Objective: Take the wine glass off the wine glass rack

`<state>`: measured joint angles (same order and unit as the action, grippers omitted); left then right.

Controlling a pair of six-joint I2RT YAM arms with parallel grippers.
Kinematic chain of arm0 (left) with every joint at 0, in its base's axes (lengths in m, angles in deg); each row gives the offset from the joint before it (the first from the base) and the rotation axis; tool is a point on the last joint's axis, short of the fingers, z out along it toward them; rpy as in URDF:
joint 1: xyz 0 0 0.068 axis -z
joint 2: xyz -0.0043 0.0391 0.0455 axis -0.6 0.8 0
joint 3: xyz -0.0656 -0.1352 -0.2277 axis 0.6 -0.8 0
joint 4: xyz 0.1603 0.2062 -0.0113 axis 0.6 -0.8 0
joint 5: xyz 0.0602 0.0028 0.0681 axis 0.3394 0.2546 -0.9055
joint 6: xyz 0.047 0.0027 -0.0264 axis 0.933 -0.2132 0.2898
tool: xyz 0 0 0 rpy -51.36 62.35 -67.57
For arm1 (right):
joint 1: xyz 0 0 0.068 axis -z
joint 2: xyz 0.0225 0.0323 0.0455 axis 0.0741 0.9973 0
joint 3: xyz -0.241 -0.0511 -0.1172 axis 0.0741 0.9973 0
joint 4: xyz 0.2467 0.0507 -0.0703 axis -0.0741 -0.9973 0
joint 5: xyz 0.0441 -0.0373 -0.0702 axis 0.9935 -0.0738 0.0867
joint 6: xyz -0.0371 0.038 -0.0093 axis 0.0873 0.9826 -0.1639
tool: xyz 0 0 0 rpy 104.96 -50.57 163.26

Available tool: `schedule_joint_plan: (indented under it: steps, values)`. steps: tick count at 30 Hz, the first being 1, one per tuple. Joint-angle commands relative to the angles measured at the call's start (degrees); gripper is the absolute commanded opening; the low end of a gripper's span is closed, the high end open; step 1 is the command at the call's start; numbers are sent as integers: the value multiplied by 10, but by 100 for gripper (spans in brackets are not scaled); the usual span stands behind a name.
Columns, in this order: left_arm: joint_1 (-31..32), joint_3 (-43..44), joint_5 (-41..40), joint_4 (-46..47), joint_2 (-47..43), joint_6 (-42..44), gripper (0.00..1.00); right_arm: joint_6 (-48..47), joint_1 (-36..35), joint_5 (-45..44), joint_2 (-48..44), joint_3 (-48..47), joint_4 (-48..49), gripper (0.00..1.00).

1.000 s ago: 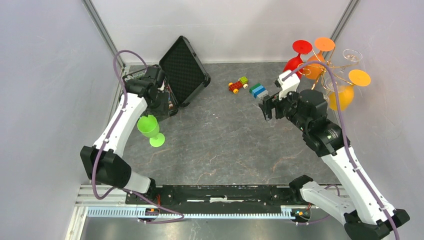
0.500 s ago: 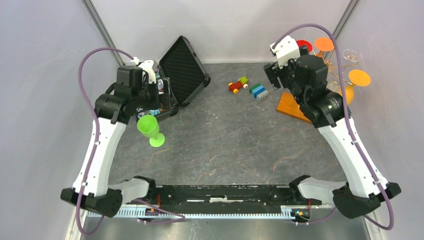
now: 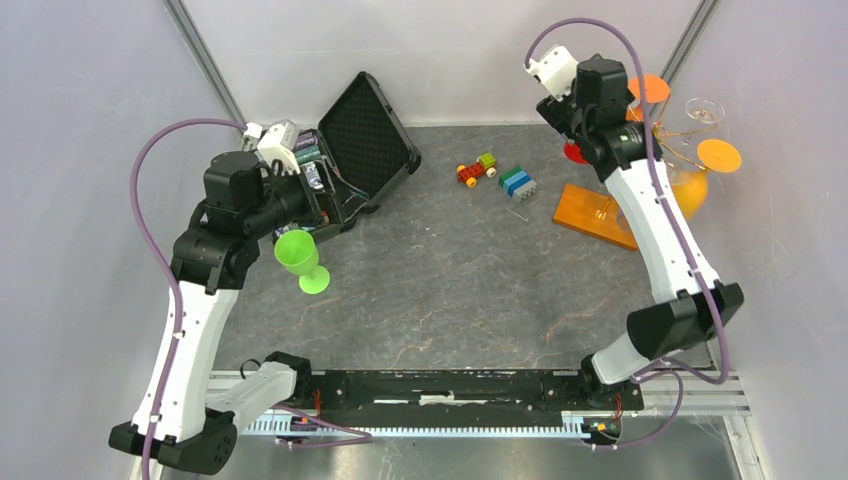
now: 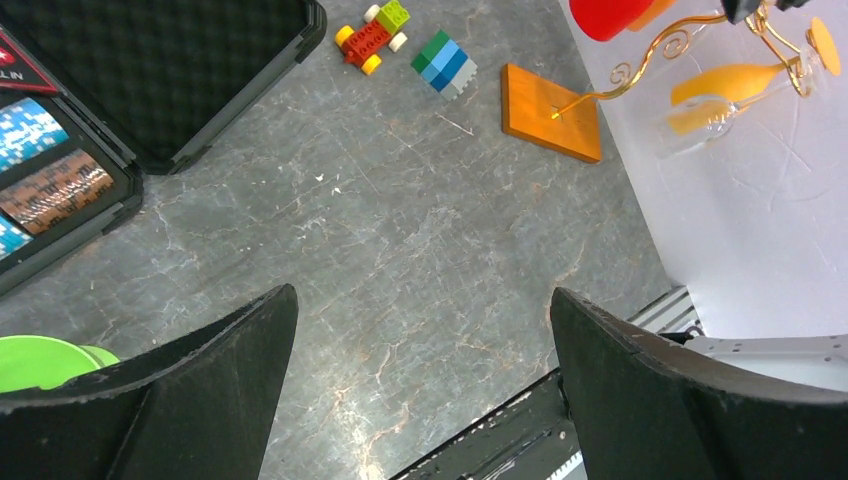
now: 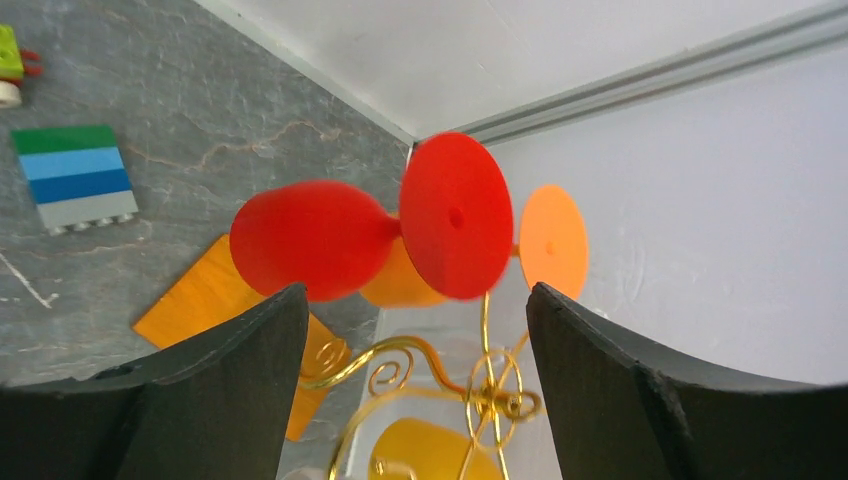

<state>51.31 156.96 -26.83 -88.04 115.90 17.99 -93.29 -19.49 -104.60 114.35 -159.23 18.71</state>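
The wine glass rack, a gold wire tree on an orange-brown wooden base, stands at the back right. Several wine glasses hang on it: a red one with its round foot, an orange one, a yellow one and a clear one. My right gripper is open and hovers just above the rack's top, with the red glass right ahead of its fingers and touching nothing. A green wine glass stands upright on the table at the left. My left gripper is open and empty, raised beside it.
An open black hinged case lies at the back left, close behind my left arm. A toy car and a blue-green block sit at the back middle. The right wall and back corner stand close behind the rack.
My left gripper opened wide and the left arm rose while the green glass stayed standing. My right arm swung back and up, from in front of the rack to over its top.
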Motion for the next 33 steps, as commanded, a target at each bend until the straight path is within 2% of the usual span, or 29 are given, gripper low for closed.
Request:
schedule_joint_plan:
  steps: [1, 6, 12, 16, 18, 19, 24, 28, 31, 33]
  values:
    - [-2, -23, 31, 46, 2, -25, 100, -73, -1, -1, 22, -30, 78, 85]
    - [-2, -46, 47, 69, 10, -13, 100, -116, 1, -21, 76, -69, 78, 85]
    - [-2, -65, 16, 75, 19, 12, 100, -149, 2, -46, 92, -62, 89, 82]
    - [-2, -78, 25, 89, 28, 19, 100, -170, 2, -58, 93, -59, 94, 72]
    - [-2, -89, 32, 104, 28, 20, 100, -178, 2, -62, 88, -55, 100, 59]
    - [-2, -95, 36, 113, 28, 19, 100, -186, 2, -66, 84, -43, 110, 57]
    - [-2, -131, 68, 153, 30, 13, 100, -223, 2, -89, 61, 17, 135, 56]
    - [-2, -138, 72, 153, 44, 24, 100, -231, 2, -96, 64, 24, 145, 58]
    - [-2, -140, 73, 160, 52, 24, 100, -235, 3, -101, 75, 21, 150, 54]
    - [-2, -142, 77, 165, 57, 23, 100, -241, 1, -105, 75, 29, 157, 47]
